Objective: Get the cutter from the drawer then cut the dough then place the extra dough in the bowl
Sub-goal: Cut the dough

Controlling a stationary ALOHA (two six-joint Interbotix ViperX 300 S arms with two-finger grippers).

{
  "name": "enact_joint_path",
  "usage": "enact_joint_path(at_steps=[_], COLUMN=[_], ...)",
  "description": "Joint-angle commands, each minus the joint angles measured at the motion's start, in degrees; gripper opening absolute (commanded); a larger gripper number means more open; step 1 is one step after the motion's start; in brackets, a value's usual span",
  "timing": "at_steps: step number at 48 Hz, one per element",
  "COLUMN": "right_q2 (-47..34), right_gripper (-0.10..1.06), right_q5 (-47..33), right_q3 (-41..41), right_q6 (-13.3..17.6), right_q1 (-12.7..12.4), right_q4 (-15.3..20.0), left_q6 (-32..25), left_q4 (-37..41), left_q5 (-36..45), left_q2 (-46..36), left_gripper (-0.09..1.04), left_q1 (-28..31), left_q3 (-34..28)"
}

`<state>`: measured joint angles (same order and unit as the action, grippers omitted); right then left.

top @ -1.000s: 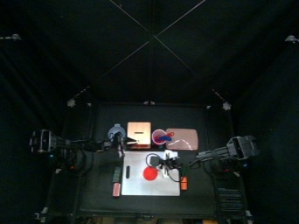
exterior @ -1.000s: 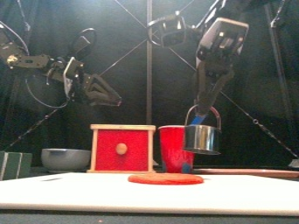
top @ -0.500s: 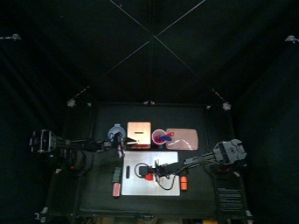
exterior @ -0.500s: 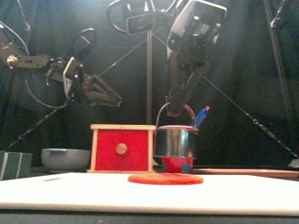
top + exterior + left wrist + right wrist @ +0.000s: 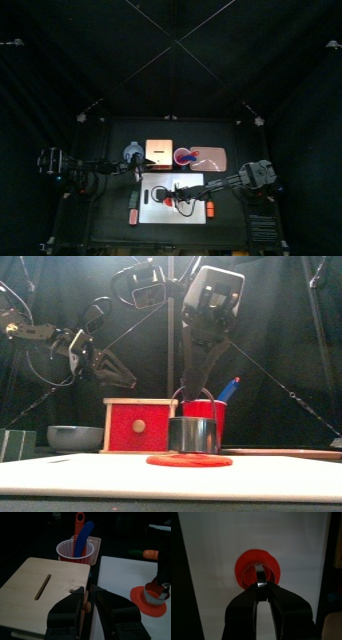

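Fingers of the right gripper were pinched on the wire handle of the round metal cutter. We saw the cutter lower than a second before: then it hung off to the right, clear of the red dough disc, and now its rim sat on the disc, on the white cutting board on the tabletop. Meanwhile the left gripper hovered over the pale wooden box, unmoved, its fingers drawn nearly together.
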<state>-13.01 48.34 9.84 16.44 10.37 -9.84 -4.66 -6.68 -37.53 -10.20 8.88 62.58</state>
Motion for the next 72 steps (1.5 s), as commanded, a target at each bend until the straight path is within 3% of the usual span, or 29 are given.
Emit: enact_joint_path(at_steps=[1, 24, 40, 53, 59, 65, 72], right_q2=[1.2, 0.0, 1.9, 9.8, 14.6, 19.3, 23.6], right_gripper=[0.54, 0.55, 0.79, 0.82, 0.82, 0.82, 0.82], right_q5=[-0.3, -1.6, -2.0, -7.0, -14.9, -24.2, -44.7], right_q3=[-1.1, -0.4, -0.4, 4.4, 10.5, 17.8, 29.2], right_q6=[0.0, 0.2, 0.5, 0.5, 1.2, 1.4, 1.9], right_q1=[-0.7, -0.4, -1.6, -1.6, -1.4, -1.8, -2.2], right_q4=[-0.1, 1.8, 0.4, -2.4, -6.5, -6.9, -8.3], left_q6=[-0.4, -0.4, -0.4, 0.6, 0.5, 0.6, 0.5], left_q4=[-0.6, -0.6, -0.7, -4.7, -5.7, -6.0, -7.8], left_q5=[-0.2, -0.2, -0.2, -1.4, -4.9, -11.3, -17.5], left_q2=[0.4, 0.4, 0.0, -0.4, 0.4, 3.5, 9.8], left_gripper=[0.65, 0.65, 0.67, 0.8, 0.87, 0.89, 0.89], left_q1=[-1.1, -1.4, -2.7, -9.1, -13.9, -18.9, -22.6], left_q3=[-0.5, -1.0, -2.2, -4.2, -4.0, -4.4, -5.9])
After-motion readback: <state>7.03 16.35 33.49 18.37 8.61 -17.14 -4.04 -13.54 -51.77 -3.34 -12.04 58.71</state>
